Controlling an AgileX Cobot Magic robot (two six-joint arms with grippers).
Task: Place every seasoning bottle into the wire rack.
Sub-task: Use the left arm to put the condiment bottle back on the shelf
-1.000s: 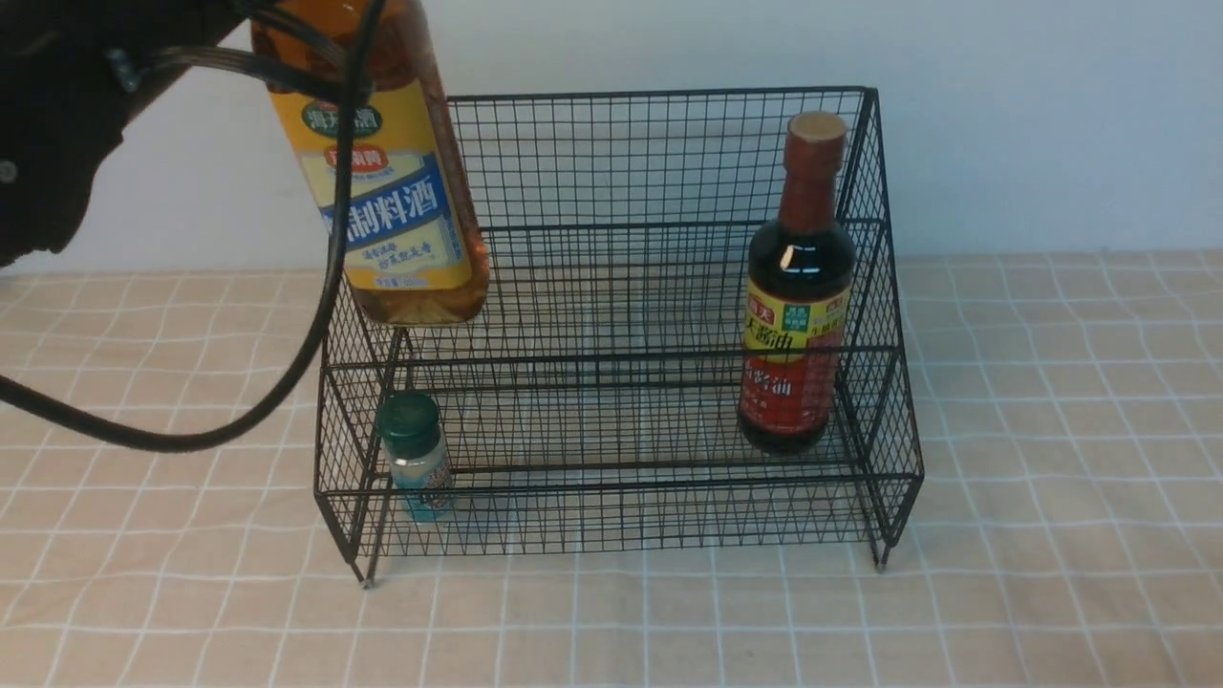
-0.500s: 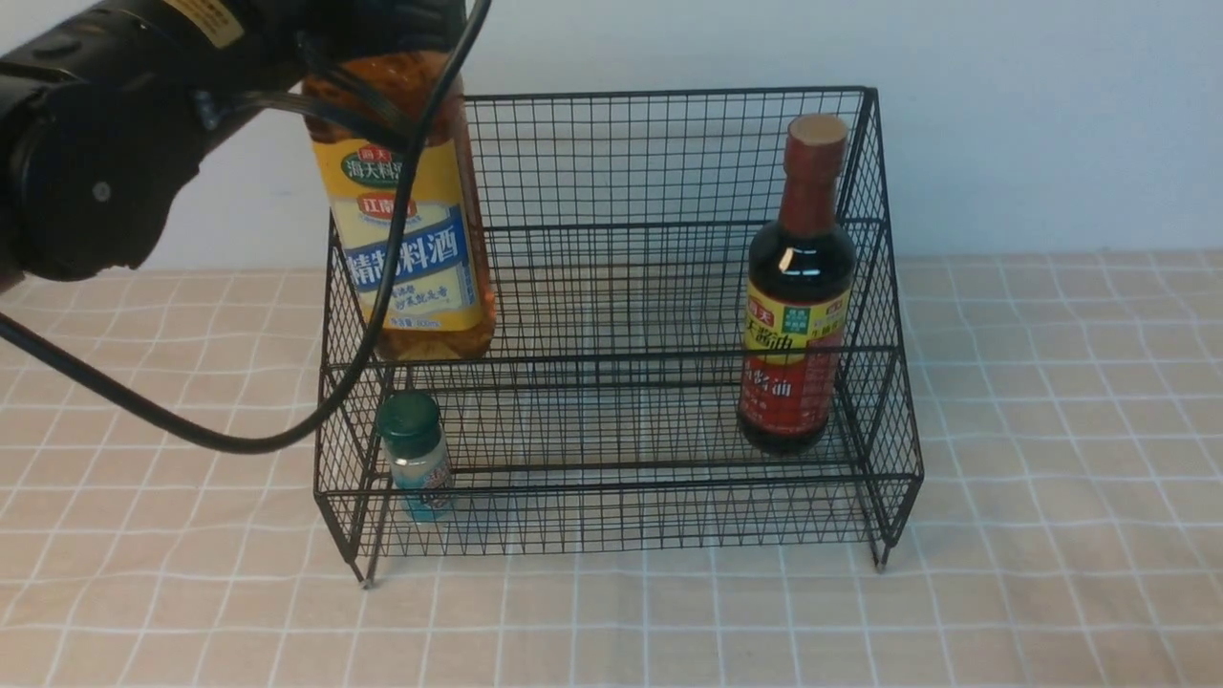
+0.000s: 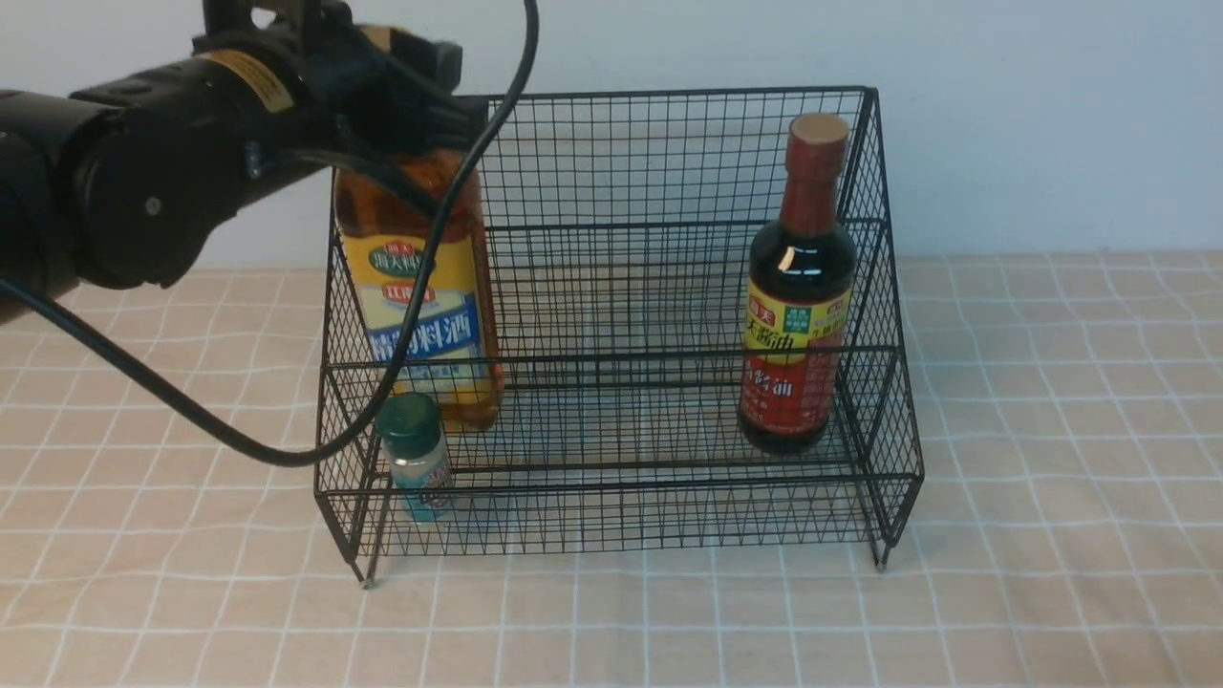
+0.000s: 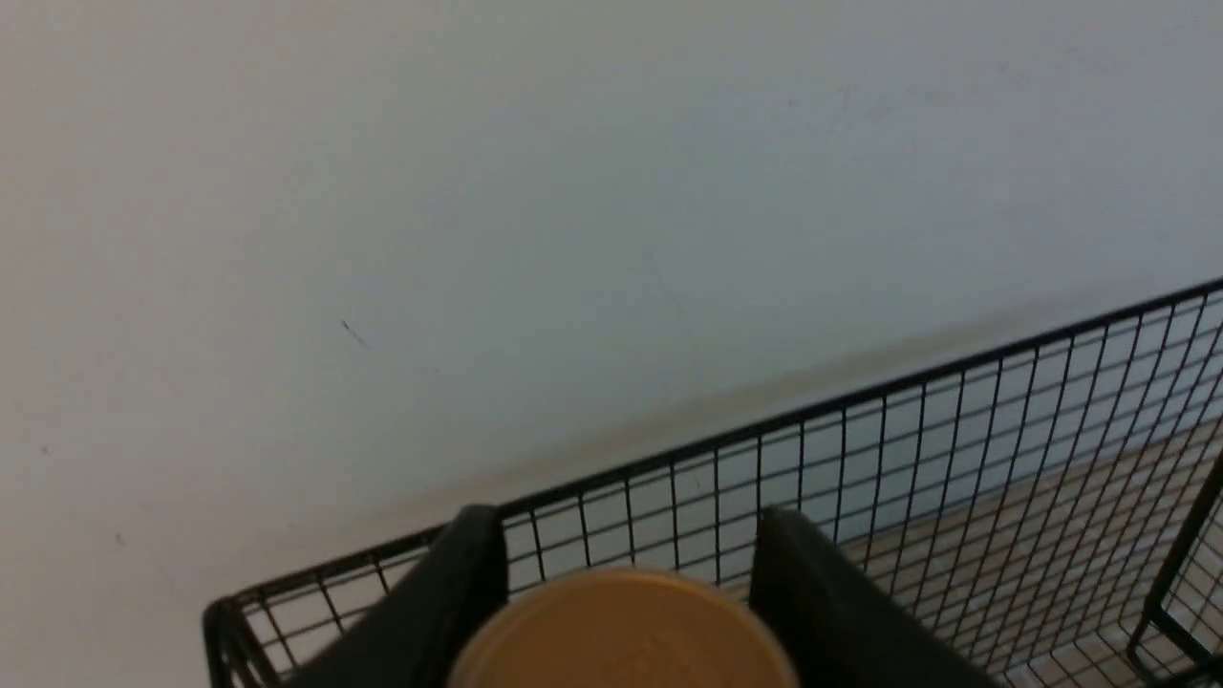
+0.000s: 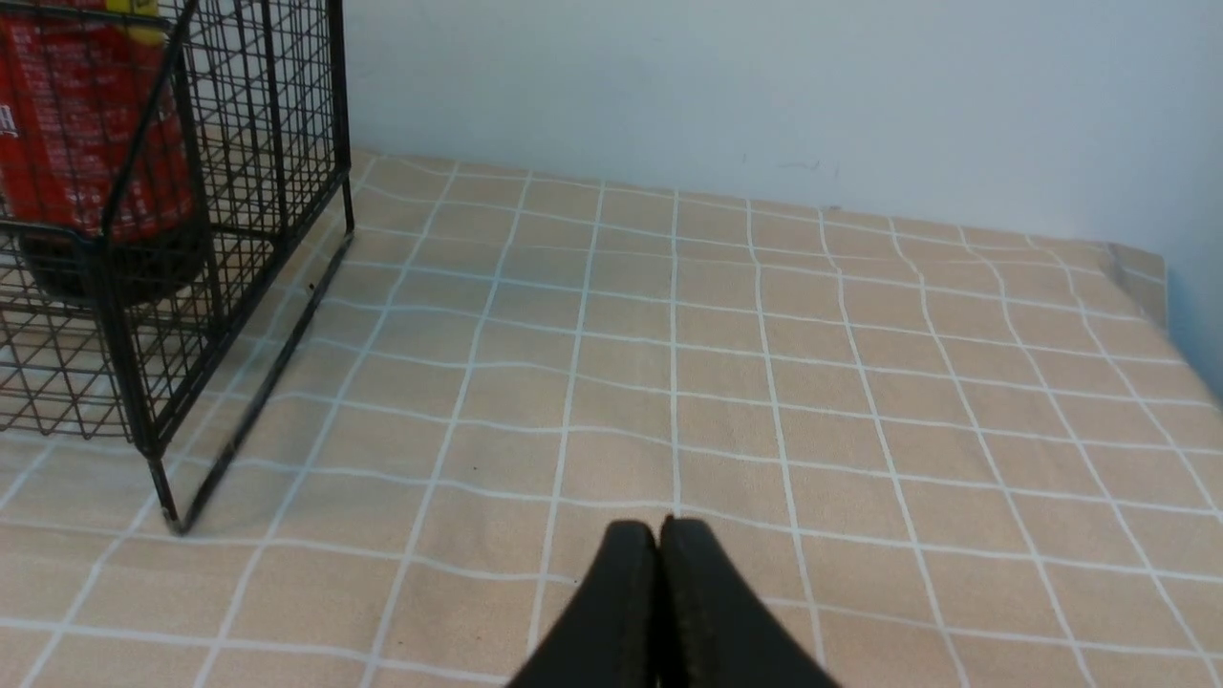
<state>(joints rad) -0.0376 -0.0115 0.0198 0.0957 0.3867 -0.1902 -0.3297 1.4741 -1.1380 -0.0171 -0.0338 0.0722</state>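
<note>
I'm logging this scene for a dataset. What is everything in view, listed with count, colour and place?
amber bottle: one, amber liquid, yellow-blue label; inside the rack at its left end, upright, top gripped.
dark sauce bottle: one, dark with red-yellow label; upright in the rack's right end.
shaker: one, clear with green cap; rack's front-left corner.
wire rack: one, black; mid-table.
tablecloth: one, beige with white grid; covering the table.
cable: one, black; hanging from the left arm.
left gripper: jaws closed on the amber bottle's cap.
right gripper: jaws shut, above the tablecloth.
</note>
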